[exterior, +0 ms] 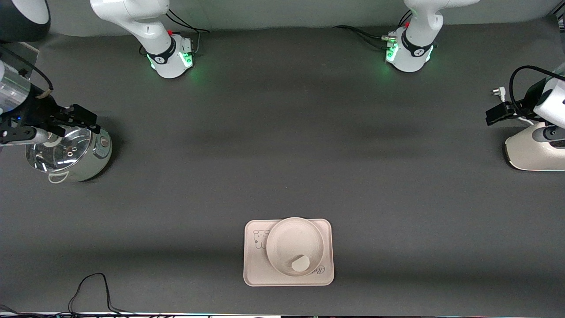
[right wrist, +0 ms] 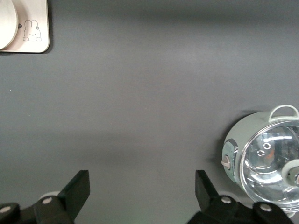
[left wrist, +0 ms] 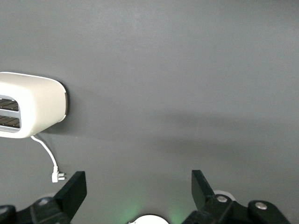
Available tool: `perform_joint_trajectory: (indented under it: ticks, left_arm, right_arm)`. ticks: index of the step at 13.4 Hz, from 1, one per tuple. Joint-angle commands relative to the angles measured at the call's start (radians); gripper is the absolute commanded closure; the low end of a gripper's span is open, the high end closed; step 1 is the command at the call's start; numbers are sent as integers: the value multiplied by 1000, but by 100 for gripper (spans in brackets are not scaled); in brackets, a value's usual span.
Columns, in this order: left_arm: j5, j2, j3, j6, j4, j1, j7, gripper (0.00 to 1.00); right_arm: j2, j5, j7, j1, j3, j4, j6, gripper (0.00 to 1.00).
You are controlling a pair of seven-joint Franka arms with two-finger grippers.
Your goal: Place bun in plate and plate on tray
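Already the bun (exterior: pixel 301 263) lies in the plate (exterior: pixel 287 238), off-centre, in the part of the dish nearest the front camera, its flat cut face turned upward. The plate sits on the tray (exterior: pixel 254 269), shifted toward the left arm's end of it, so the little cartoon animal drawing on the tray shows beside the plate at the right arm's end, and a bit of cursive script peeks out by the plate's near rim. The tray rests on the dark table (exterior: pixel 282 145) in the middle of its width, near the front camera and well apart from both arms.

The right gripper (exterior: pixel 81 115) hangs far off at the right arm's end of the table, over a pale green cooking pot (exterior: pixel 77 154) with a glass lid; its fingers (right wrist: pixel 77 191) are spread wide with nothing between them. In the right wrist view a corner of the tray (right wrist: pixel 35 28) and the plate's edge (right wrist: pixel 7 21) show far from those fingers.

The left gripper (exterior: pixel 501 114) waits at the left arm's end of the table, above a white toaster (exterior: pixel 532 152), its fingers (left wrist: pixel 74 191) likewise wide apart and empty. The toaster's cord and plug (left wrist: pixel 58 176) lie on the table beside it.
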Motion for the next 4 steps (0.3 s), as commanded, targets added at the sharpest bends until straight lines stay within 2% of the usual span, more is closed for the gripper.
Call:
perform_joint_trajectory:
  ticks: [1,4]
  left_arm:
    - [-7,-6,0,-52,22,3,5,0]
    - [-3,-3,0,-57,31,3,7,0]
  right_arm:
    - [-42,24,-9,-16,-5,-22,-30,0]
    - [-40,37,-5,-19,-3,-25,-54,0]
